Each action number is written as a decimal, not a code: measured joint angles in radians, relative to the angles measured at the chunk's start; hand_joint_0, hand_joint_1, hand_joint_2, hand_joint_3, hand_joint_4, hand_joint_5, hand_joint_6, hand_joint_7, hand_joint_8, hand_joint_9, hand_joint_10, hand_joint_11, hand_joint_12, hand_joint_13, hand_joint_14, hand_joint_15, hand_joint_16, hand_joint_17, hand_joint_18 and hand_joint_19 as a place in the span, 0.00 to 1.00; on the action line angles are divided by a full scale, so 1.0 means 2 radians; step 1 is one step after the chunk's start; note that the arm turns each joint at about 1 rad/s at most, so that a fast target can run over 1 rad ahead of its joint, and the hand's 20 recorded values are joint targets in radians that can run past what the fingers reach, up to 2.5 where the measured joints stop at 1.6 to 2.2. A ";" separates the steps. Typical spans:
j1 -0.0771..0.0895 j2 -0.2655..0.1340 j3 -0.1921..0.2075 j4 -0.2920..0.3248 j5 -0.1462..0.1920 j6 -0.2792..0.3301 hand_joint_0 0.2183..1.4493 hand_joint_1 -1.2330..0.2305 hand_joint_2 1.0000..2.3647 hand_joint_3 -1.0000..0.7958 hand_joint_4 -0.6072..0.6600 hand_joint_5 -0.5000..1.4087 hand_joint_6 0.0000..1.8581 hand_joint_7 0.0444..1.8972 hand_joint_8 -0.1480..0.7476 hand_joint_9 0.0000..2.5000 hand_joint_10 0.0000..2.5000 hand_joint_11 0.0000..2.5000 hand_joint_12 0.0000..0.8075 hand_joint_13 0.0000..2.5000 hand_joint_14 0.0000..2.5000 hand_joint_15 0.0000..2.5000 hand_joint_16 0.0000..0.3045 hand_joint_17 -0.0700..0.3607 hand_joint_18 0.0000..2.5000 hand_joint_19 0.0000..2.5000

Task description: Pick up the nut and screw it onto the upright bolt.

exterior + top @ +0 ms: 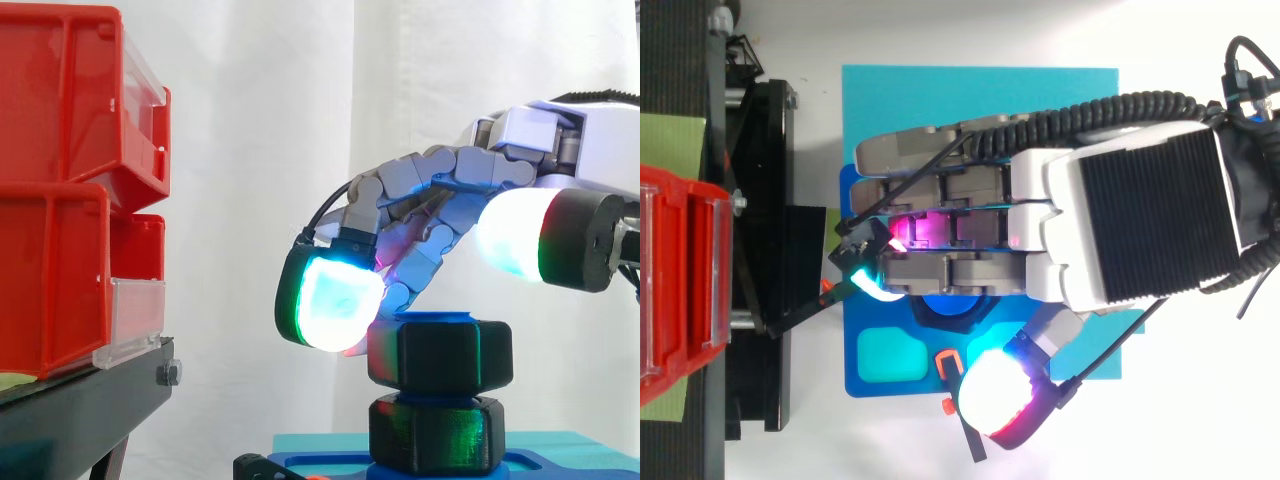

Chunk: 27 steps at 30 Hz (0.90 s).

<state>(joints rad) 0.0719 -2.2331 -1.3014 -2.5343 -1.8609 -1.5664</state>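
Observation:
A black hex nut (440, 352) sits on the upright blue bolt (440, 318), whose top just shows above it. Below it a second black hex piece (435, 432) stands on the blue base plate (560, 462). My hand (470, 170) reaches in from the right and arches over the nut. Its fingers curl down over the nut's top, and one cyan-green glowing fingertip (335, 300) lies against the upper left side. The white-glowing thumb (510, 235) stands clear, up and to the right. From above, the hand (1140, 215) covers most of the nut (945, 318).
Stacked red bins (70, 180) stand on a black stand (80, 410) at the left, close to the fingertips. The blue plate (855, 380) lies on a teal mat (980, 90) and has a teal recess and small orange parts near its front.

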 measured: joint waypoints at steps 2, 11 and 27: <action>0.000 0.000 0.000 -0.001 0.000 0.000 0.24 0.74 0.00 0.28 0.65 0.26 0.27 0.58 0.42 0.43 0.00 0.00 0.25 0.30 0.00 0.00 0.09 0.30 0.16 0.03; -0.008 0.000 0.000 -0.004 -0.001 -0.001 0.24 0.73 0.00 0.28 0.61 0.27 0.27 0.67 0.43 0.44 0.00 0.00 0.25 0.30 0.00 0.00 0.09 0.30 0.17 0.03; -0.030 0.000 0.000 -0.012 -0.006 -0.003 0.26 0.72 0.00 0.28 0.55 0.30 0.33 0.65 0.43 0.56 0.00 0.00 0.18 0.39 0.00 0.00 0.06 0.25 0.28 0.08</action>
<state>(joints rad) 0.0122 -2.2322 -1.3020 -2.5584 -1.8738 -1.5718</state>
